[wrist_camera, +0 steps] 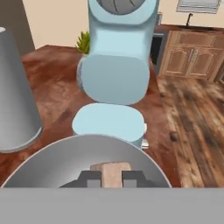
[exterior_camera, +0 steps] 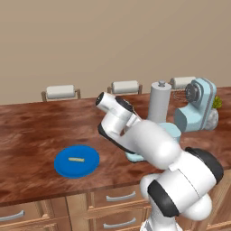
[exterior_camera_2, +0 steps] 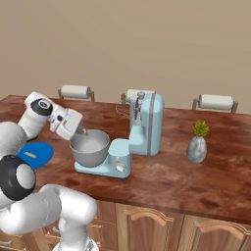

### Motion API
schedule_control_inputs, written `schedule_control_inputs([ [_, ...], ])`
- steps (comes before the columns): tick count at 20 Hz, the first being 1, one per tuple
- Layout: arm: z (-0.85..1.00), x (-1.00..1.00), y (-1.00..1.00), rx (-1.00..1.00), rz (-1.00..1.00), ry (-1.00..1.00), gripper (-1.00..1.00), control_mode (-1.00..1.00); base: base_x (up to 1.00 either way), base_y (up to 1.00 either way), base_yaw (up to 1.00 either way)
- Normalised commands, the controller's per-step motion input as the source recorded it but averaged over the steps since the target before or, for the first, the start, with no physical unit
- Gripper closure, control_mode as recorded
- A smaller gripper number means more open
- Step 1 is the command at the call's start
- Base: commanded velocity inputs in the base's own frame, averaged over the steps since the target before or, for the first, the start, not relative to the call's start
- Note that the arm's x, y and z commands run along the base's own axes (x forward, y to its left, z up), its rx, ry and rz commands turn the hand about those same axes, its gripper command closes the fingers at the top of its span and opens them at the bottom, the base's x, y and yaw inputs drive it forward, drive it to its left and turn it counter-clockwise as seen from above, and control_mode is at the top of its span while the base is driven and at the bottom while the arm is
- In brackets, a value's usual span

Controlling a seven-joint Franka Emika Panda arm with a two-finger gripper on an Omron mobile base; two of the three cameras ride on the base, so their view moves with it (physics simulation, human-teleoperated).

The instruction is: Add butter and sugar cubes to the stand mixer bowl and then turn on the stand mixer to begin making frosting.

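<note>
**Claw over the mixer bowl, holding a small cube**

So the claw (wrist_camera: 112, 178) sits right at the near rim of the metal bowl (exterior_camera_2: 89, 148), tilted down toward the inside. In the hand view its 2 fingers are pinched on a small pale cube (wrist_camera: 112, 171), so it's grasping the sugar cube over the bowl. The bowl sits on the flat base of the light-blue mixer (exterior_camera_2: 142, 130), whose head is tilted up and back with the whisk (exterior_camera_2: 125, 110) in the air. The butter stick (exterior_camera: 76, 159) lies on the blue plate (exterior_camera: 88, 168), off to the left on the wooden counter (exterior_camera_2: 196, 176). A tall grey cylinder (exterior_camera: 159, 103) stands just behind the bowl.
</note>
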Motion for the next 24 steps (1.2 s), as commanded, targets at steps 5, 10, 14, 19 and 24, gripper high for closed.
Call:
schedule_control_inputs([
  [5,-0.49,0.00,-0.03,0.10,0.00,0.01,1.00,-1.00,0.00,0.00,0.00],
  [10,-0.26,0.00,-0.07,0.12,0.00,0.00,1.00,-1.00,0.00,0.00,0.00],
  [14,-0.21,0.00,-0.14,0.11,0.00,0.00,1.00,-1.00,0.00,0.00,0.00],
  [19,-0.35,0.00,-0.22,0.13,0.00,0.00,1.00,-1.00,0.00,0.00,0.00],
  [24,-0.59,0.00,-0.28,0.16,0.00,0.00,1.00,-1.00,0.00,0.00,0.00],
])
